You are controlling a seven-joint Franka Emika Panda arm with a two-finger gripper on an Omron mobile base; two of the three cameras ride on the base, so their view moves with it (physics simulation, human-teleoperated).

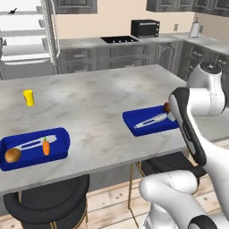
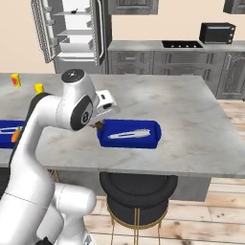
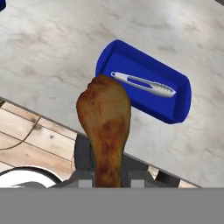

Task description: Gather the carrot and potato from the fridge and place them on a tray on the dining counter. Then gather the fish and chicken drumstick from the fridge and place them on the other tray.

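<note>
Because the drumstick (image 3: 105,127) is held only by its thin bone end, with the heavy meaty end sticking far out past the fingers, it could swing or slip if the arm moves fast, and then it would fall on the counter (image 1: 98,107) beside the tray or even over the counter edge to the floor. Another risk is a release too early: in the hand view the drumstick is at the near corner of the right blue tray (image 3: 175,105), not clearly above its middle, so it may land on the rim and roll out. The gripper (image 3: 108,177) is pressed together on the bone, pinching it. A pair of tongs (image 3: 144,84) already lies inside this tray, a little beyond the drumstick. The carrot (image 1: 46,146) and potato (image 1: 13,155) lie in the other tray (image 1: 62,138), well apart from the right blue tray.
</note>
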